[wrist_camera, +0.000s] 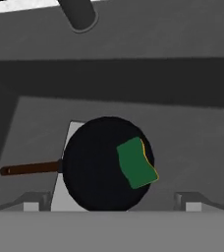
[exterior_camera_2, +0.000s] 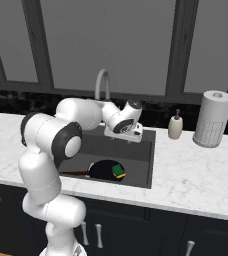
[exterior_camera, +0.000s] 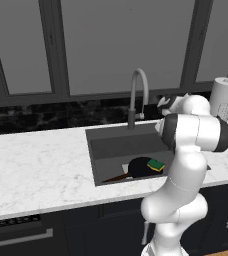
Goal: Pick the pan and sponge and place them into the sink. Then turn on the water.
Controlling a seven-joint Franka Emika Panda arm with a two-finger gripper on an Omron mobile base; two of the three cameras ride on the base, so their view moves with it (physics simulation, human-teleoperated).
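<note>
The black pan lies on the bottom of the dark grey sink, its reddish-brown handle pointing left. The sponge rests green side up on the pan's right edge. My gripper hangs above the basin, over the pan, open with nothing between its fingers. The grey gooseneck faucet stands behind the sink, and no water runs from it.
A soap dispenser and a paper towel roll stand on the white marble counter right of the sink. Dark windows run behind the faucet. My own arm blocks the sink's right part in the left base view.
</note>
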